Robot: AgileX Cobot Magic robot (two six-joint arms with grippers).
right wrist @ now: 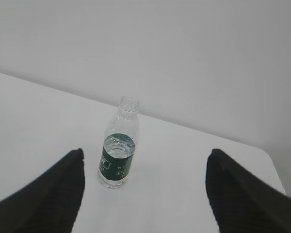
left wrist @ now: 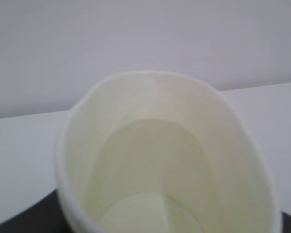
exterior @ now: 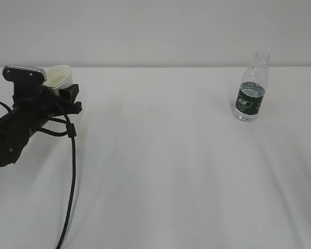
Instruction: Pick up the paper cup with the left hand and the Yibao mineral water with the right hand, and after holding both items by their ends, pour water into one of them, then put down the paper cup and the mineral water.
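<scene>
Cable (exterior: pixel 71 171) nearest, trailing from the left hand (exterior: pixel 67 97), jaws pinching the tilted paper cup (exterior: pixel 58 77). Yibao mineral water (right wrist: pixel 118 145) stands upright, uncapped, well right of the cup, straight ahead between the right hand (right wrist: pixel 144 182) and its spread jaws.

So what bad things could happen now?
The Yibao mineral water has no cap on, so if the open right hand bumps it while closing in, it might tip and spill on the table. The paper cup is thin and already tilted in the left hand; a tighter squeeze could crush it. Pouring into a tilted cup might also let water run out.
</scene>
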